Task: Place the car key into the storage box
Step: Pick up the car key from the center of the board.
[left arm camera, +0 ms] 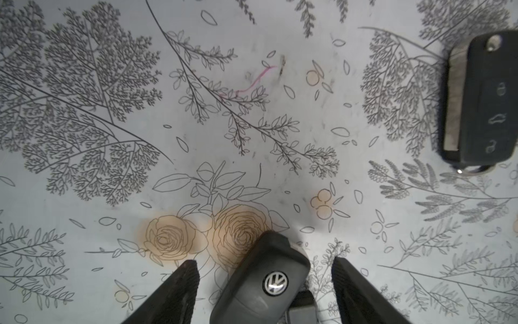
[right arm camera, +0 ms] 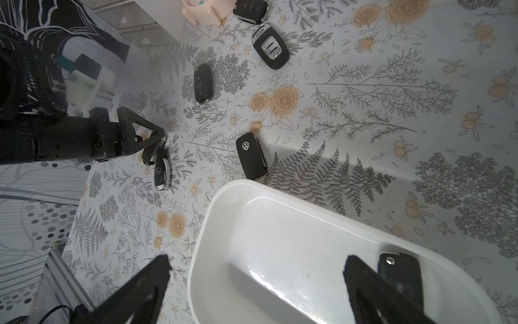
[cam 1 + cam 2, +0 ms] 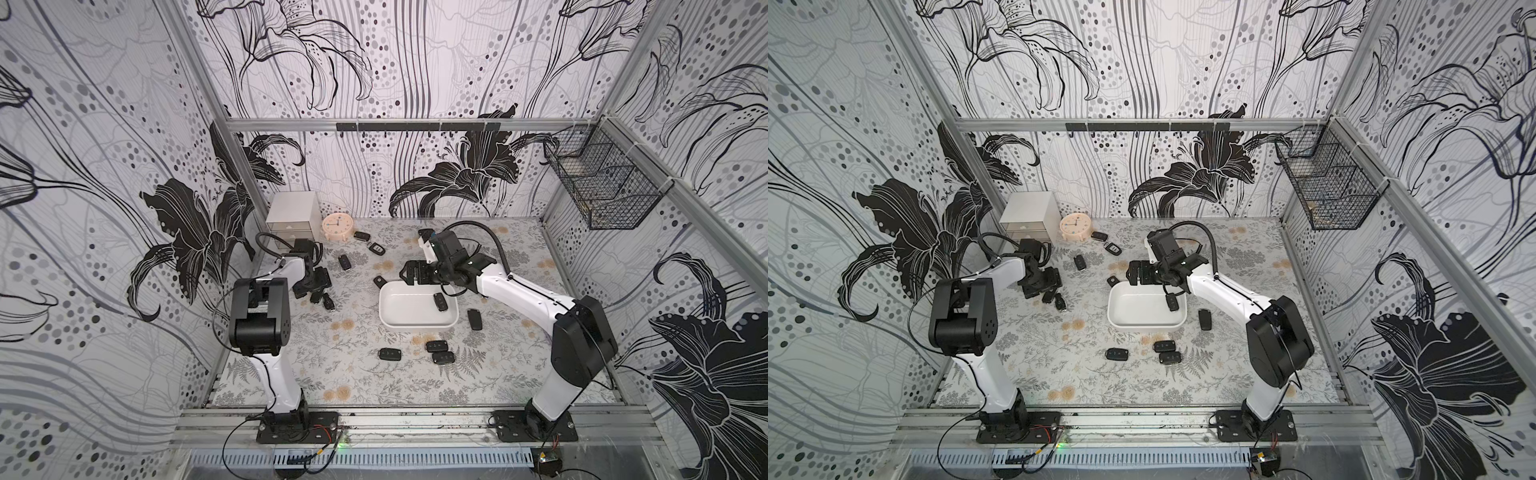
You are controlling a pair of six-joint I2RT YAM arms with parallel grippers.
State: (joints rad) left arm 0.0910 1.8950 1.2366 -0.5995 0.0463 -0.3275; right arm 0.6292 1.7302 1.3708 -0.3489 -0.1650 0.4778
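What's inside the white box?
One black car key lies inside the storage box, near one end. The rest of the floor looks bare, but the right arm covers part of its far edge.

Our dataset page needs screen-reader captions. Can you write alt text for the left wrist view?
A black VW key fob sits between the left gripper's open fingers, a gap on each side, over a floral-print table. A second black fob with three buttons lies farther off.
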